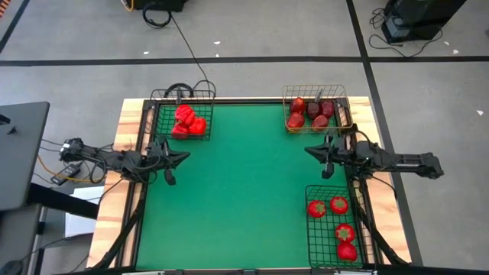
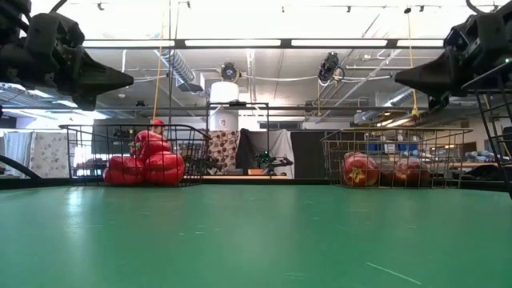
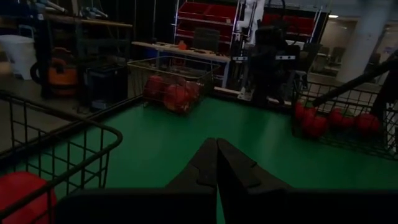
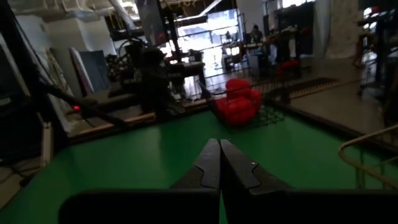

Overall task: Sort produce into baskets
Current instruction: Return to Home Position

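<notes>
Bright red peppers [image 1: 189, 122] fill the squarish black basket [image 1: 206, 98] at the table's far left. Dark red apples [image 1: 312, 112] lie in the gold basket [image 1: 288, 108] at the far right. Red tomatoes with green tops [image 1: 338, 218] lie in the long black basket [image 1: 311, 229] at the near right. My left gripper [image 1: 186, 157] hovers shut at the table's left edge, pointing level toward the table's middle, with nothing in it. My right gripper [image 1: 307, 150] hovers shut at the right edge, pointing level toward the middle, also holding nothing.
The green mat [image 1: 244, 191] lies between the two arms and the baskets. Wooden table borders [image 1: 122, 130] flank it. Cables [image 1: 179, 34] run over the floor beyond the far edge. Beyond the table stand shelves and equipment [image 2: 224, 120].
</notes>
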### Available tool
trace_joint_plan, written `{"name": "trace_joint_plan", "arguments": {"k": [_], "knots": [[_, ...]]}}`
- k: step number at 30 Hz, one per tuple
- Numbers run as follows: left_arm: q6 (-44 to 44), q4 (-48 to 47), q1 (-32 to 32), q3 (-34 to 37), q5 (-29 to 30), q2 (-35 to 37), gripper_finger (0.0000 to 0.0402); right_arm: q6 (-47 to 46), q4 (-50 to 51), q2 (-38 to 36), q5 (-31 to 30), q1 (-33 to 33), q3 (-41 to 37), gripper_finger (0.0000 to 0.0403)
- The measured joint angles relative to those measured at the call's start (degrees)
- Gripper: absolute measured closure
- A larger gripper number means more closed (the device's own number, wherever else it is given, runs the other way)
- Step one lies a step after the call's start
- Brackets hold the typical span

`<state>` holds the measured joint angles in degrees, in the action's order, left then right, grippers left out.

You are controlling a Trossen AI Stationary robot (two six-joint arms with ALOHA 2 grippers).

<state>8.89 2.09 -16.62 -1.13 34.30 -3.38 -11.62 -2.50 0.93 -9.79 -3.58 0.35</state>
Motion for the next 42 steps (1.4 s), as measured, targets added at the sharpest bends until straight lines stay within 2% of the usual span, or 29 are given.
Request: {"name": "trace_joint_plan", "arguments": {"k": [9,18,42], "knots": [[-0.9,1.7,0.0,0.7,-0.1,-1.9,0.0396,2.0,0.0,1.2,0.6,-0.2,0.0,0.0394],[0.4,1.7,0.0,0.7,-1.4,-4.6,0.0396,2.5,0.0,1.2,0.4,-0.2,0.0,0.0368],[0.4,4.7,0.0,0.7,-1.7,-5.3,0.0396,-0.7,0.0,1.2,0.5,-0.2,0.0,0.0368]]}}
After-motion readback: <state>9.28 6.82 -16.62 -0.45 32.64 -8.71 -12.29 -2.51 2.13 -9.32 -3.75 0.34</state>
